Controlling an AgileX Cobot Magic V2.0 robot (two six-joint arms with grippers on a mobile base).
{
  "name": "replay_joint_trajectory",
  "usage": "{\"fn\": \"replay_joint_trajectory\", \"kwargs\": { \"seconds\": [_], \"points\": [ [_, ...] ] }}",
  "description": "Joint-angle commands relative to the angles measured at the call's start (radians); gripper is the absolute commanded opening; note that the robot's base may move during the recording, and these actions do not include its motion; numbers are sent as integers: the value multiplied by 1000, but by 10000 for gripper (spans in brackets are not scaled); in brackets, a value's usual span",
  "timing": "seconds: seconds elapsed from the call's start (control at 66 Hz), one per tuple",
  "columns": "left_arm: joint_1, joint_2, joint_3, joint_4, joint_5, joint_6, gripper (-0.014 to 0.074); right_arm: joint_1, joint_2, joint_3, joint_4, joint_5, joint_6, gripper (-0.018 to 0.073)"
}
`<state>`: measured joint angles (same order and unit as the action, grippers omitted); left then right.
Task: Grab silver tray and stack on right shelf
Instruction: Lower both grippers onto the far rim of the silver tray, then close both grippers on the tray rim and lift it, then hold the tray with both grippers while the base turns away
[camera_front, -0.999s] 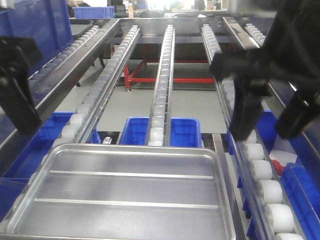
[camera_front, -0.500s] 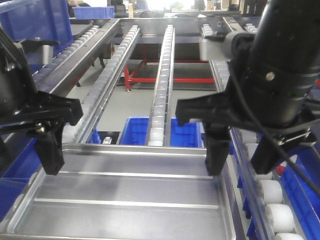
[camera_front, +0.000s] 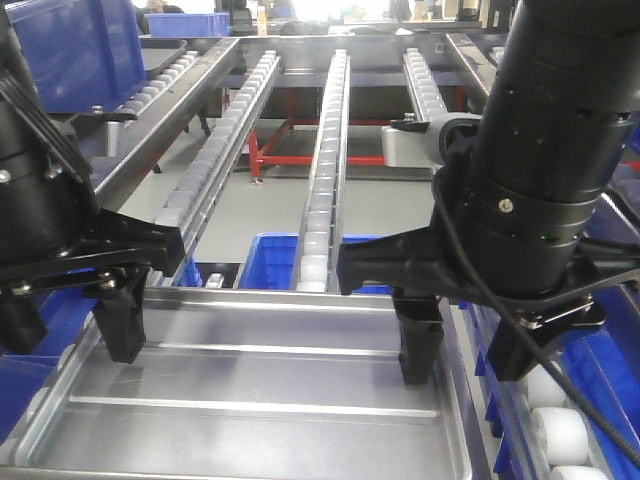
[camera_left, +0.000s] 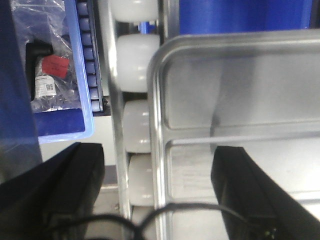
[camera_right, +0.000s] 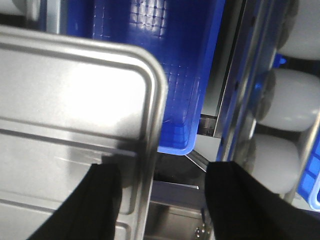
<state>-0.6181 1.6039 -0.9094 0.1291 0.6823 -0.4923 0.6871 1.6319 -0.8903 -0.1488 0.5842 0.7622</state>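
Two fingers (camera_front: 125, 325) of your left gripper (camera_front: 72, 345) stand spread wide. One is inside the silver tray (camera_front: 260, 400) near its far left corner and one is outside, with the raised rim between them. In the left wrist view both sit clear of that rim.

Your right gripper (camera_front: 465, 372) is spread just as wide and straddles the tray's right rim close to the far right corner. Its inner finger (camera_front: 420, 345) is over the tray floor and its outer finger is down beside the right roller rail (camera_front: 557, 432). You cannot tell whether any fingertip touches the tray floor, and neither gripper is pinching anything.

The tray lies flat at the near end of the roller lane. Its left rim sits over the white rollers (camera_left: 135, 55) of the left rail and its far edge crosses the middle rail (camera_front: 325, 150). Its two long ribs run side to side. Just beyond the far edge, below the rails, sits a blue bin (camera_front: 370, 262).
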Motion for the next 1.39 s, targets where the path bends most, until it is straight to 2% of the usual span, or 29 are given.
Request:
{"fn": "replay_joint_trajectory", "kwargs": {
  "seconds": [0.0,0.136,0.227,0.348,0.394,0.424,0.621,0.727,0.969,1.166,1.378],
  "points": [
    [-5,-20,-28,8,-35,-12,352,1,-19,-27,-17,-32,1,473],
    [-5,4,-28,8,-38,-12,253,2,7,-27,-17,-31,0,386],
    [-5,16,-28,5,-38,-12,167,4,8,-27,-17,-28,0,258],
    [-5,16,-28,3,-38,-12,-9,4,8,-27,-18,-24,0,49],
    [-5,16,-28,3,-38,-12,-92,4,8,-27,-18,-25,0,52],
    [-5,16,-28,3,-38,-12,-109,4,8,-27,-18,-24,0,60],
    [-5,7,-28,5,-36,-60,-93,4,-7,-28,-21,-11,0,57],
    [-5,-27,-33,5,-29,-60,-93,4,-48,-31,-28,3,0,57],
    [-8,-163,-107,4,80,-61,-93,4,-190,-46,-76,116,0,57],
    [-44,-317,-131,4,162,-85,-93,4,-340,-46,-78,229,0,57],
    [-123,-421,-131,4,304,-87,-93,28,-511,-46,-77,356,0,57]
  ]
}}
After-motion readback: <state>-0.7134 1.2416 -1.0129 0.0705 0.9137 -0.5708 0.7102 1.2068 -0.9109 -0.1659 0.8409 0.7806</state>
